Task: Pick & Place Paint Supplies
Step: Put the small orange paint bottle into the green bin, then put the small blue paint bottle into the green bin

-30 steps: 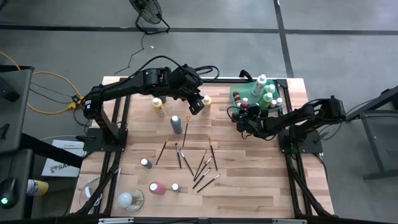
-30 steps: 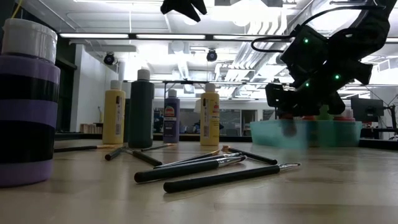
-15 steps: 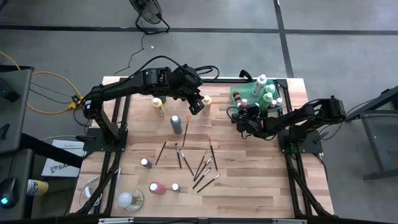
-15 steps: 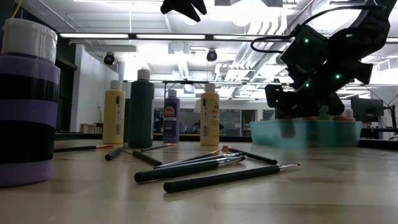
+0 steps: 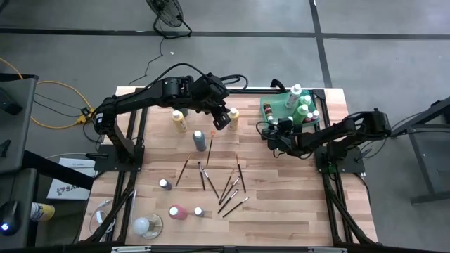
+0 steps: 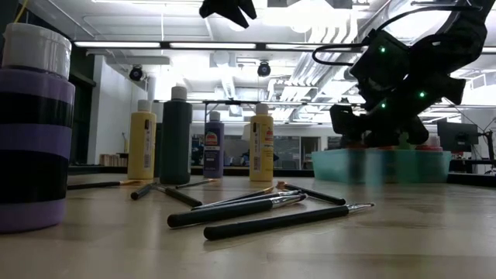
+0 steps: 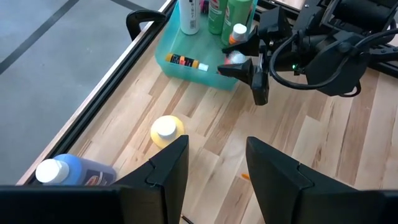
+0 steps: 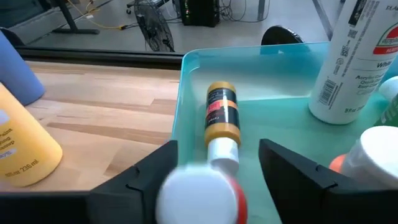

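My right gripper (image 5: 275,129) is at the left end of the translucent green tray (image 5: 267,107), fingers spread in the right wrist view (image 8: 217,152). A red bottle with a white cap (image 8: 198,198) shows blurred between them, over the tray floor. A yellow-and-red bottle (image 8: 222,118) lies in the tray. Green and white bottles (image 5: 302,105) stand at its right end. My left gripper (image 5: 223,119) hangs open and empty high above a yellow bottle (image 7: 166,129). Several brushes (image 5: 228,186) lie on the table's middle. My right gripper has the red bottle's white cap (image 8: 198,198) between its spread fingers, coming level from the table's right over the tray's left end. A gap shows between the cap and one finger (image 8: 292,180). I cannot tell whether the other finger touches it.
Standing on the table are another yellow bottle (image 5: 178,119), a grey-blue one (image 5: 200,139), a pink one (image 5: 177,211) and two small ones (image 5: 164,184) (image 5: 199,211). A round clear cup (image 5: 148,225) stands near the front left corner. Bare wood lies at the front right.
In the low view the dark blurred shape under my right gripper, in front of the tray's wall, has faded. Both arms have kept their places.
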{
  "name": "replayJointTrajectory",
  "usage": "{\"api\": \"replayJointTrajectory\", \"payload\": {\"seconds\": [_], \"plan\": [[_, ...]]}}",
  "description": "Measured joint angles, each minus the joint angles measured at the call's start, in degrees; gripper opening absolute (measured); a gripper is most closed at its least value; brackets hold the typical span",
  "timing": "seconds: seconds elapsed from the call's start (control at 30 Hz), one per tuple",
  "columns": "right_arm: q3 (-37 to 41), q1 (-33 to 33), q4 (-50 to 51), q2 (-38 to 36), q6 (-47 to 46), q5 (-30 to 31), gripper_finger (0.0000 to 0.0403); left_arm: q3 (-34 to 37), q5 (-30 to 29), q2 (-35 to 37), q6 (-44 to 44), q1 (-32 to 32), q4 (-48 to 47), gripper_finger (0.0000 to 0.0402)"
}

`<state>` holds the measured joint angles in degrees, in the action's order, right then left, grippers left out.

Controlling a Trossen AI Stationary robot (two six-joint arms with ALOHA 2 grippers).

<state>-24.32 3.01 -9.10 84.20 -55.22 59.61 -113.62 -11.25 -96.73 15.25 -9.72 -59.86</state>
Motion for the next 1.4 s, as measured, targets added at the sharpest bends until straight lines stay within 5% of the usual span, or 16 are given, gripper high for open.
{"api": "replayJointTrajectory", "payload": {"seconds": [0.2,0.6,0.93,1.2,1.4], "plan": [[0.0,-0.2,0.0,-0.7,0.0,-0.2,0.0250,0.0,0.0,0.0,0.0,0.0,-0.2,0.0157],[0.0,-3.9,-0.6,-9.0,8.2,0.0,0.0248,0.0,0.0,0.0,0.0,0.0,-0.3,0.0157],[0.0,-8.2,-0.6,-25.2,21.0,-0.4,0.0247,0.0,-0.2,0.0,-0.5,0.0,-2.2,0.0157],[-0.1,-12.4,-0.6,-39.7,31.1,-6.2,0.0247,1.9,-1.6,0.1,-4.9,-1.3,0.1,0.0157],[-0.1,-16.6,-0.6,-47.3,37.4,-5.8,0.0247,7.9,4.3,-0.1,-5.9,-5.2,2.6,0.0157]]}}
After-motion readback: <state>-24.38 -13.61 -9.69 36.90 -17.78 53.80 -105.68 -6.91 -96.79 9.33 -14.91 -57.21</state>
